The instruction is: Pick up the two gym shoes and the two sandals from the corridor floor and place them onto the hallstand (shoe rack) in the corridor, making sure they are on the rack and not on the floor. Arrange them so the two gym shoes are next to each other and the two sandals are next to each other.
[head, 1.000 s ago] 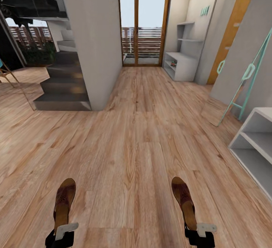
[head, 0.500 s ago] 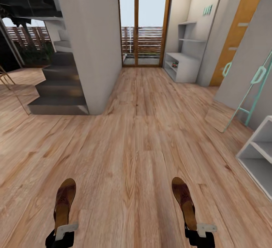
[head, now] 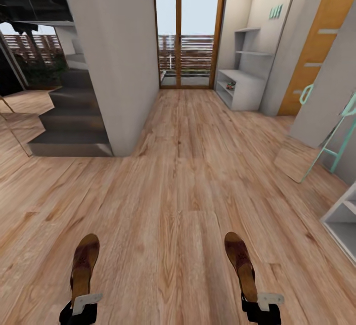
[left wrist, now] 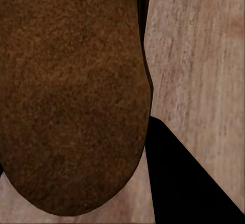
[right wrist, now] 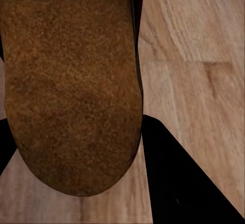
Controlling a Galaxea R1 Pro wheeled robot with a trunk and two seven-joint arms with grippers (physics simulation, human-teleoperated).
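At lower left my left gripper (head: 79, 310) pinches one sandal (head: 84, 263) by the heel; at lower right my right gripper (head: 262, 307) clamps the other sandal (head: 241, 260), both above the corridor floor (head: 178, 191). Upper right, the hallstand (head: 241, 90) holds something small and reddish on its lower shelf. I see no legible writing.

The head view looks from high up, forward and down along the corridor floor (head: 183, 176) toward the glass door (head: 187, 33) far ahead, with the hallstand (head: 242, 85) far away at the right. Both claws are at its lower edge. The left wrist view looks very near along the left sandal (left wrist: 71, 91), with floor planks behind it. The right wrist view looks the same way along the right sandal (right wrist: 71, 81). All three views share the sandals and the floor
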